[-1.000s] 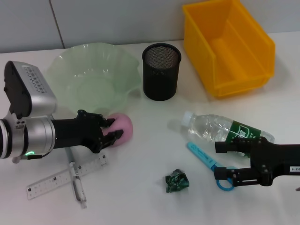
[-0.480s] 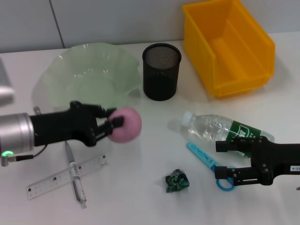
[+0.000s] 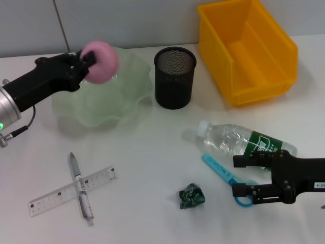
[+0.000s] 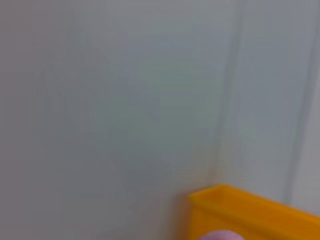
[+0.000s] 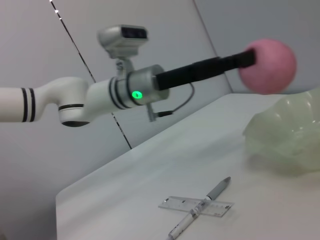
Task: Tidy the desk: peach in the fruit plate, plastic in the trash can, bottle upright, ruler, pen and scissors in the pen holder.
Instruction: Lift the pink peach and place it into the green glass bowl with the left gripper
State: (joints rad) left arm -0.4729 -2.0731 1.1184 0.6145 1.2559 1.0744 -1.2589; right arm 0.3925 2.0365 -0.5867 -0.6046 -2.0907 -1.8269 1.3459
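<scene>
Peach (image 3: 99, 62) clenched in left tool (image 3: 85, 65), held up over fruit plate (image 3: 133, 94) far rim; dropped from here it may bounce out; right tool (image 3: 249, 175) released, idle by scissors (image 3: 229, 180).

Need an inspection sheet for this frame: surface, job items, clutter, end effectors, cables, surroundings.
Surface: white desk.
Job items: peach held above fruit plate; bottle lying down; pen across ruler; scissors beside bottle; crumpled plastic; pen holder; yellow bin.
Clutter: nothing seen.
End effectors: left end effector shut on peach; right end effector open over scissors.
Cables: black cable at left wrist.
Surroundings: grey wall.
</scene>
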